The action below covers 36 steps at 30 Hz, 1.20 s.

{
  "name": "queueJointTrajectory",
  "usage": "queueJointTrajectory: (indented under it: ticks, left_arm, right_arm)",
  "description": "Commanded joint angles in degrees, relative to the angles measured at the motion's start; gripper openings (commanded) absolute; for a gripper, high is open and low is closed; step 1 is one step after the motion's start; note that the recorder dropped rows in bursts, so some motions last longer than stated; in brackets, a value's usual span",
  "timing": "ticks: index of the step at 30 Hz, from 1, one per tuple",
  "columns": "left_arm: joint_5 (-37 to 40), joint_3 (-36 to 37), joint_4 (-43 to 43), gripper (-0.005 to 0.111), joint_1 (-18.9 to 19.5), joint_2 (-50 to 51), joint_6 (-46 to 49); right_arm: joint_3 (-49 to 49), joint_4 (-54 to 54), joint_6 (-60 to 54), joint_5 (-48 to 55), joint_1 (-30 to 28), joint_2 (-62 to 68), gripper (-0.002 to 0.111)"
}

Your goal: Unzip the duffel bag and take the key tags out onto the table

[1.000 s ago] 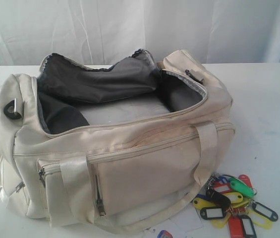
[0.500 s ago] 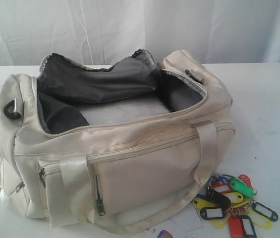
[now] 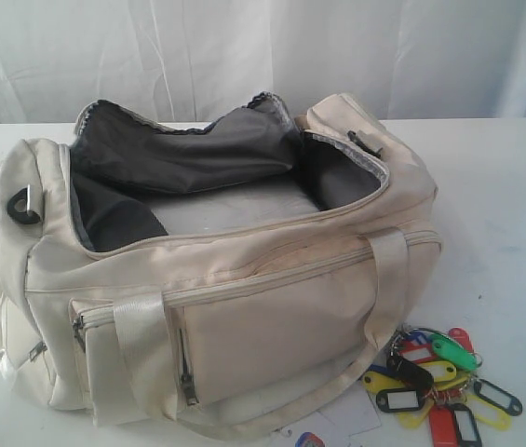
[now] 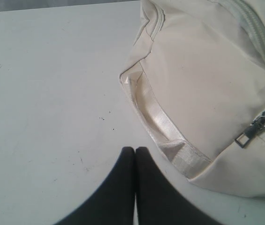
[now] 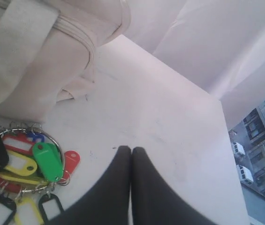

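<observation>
The cream duffel bag (image 3: 244, 279) sits on the white table (image 3: 505, 205) with its main zip open, showing dark grey lining and no tags inside that I can see. The key tags (image 3: 435, 377), a bunch in red, yellow, green, blue and black on metal rings, lie on the table by the bag's front right corner. In the right wrist view the key tags (image 5: 24, 168) lie beside my right gripper (image 5: 131, 149), which is shut and empty. My left gripper (image 4: 135, 149) is shut and empty, over bare table next to the bag's end (image 4: 207, 93). Neither gripper shows in the exterior view.
White paper cards (image 3: 323, 428) lie at the front edge under the bag. A white curtain (image 3: 244, 47) hangs behind the table. The table's far edge (image 5: 179, 70) and a window with buildings (image 5: 263, 140) show in the right wrist view.
</observation>
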Motion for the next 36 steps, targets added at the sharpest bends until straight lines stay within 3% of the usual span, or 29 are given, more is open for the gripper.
queueJointTrajectory:
  ticks: [1, 5, 8, 19, 27, 36]
  left_arm:
    - [-0.1, 0.1, -0.6, 0.0, -0.3, -0.3, -0.1]
    - [-0.1, 0.1, -0.6, 0.0, -0.3, -0.3, -0.1]
    - [-0.1, 0.1, -0.6, 0.0, -0.3, -0.3, -0.1]
    - [-0.1, 0.1, -0.6, 0.0, -0.3, -0.3, -0.1]
    - [-0.1, 0.1, -0.6, 0.0, -0.3, -0.3, -0.1]
    - [-0.1, 0.1, -0.6, 0.0, -0.3, -0.3, -0.1]
  right_arm:
    - [0.2, 1.4, 18.5, 2.5, 0.0, -0.3, 0.0]
    - [0.2, 2.1, 44.7, 4.5, 0.0, -0.5, 0.0]
    - [0.2, 2.1, 56.4, 4.6, 0.0, -0.5, 0.0]
    - [0.2, 1.0, 57.7, 4.6, 0.0, -0.5, 0.0]
    - [0.2, -28.9, 62.6, 1.3, 0.0, -0.5, 0.0]
    - [0.2, -29.9, 62.6, 1.1, 0.0, -0.5, 0.0]
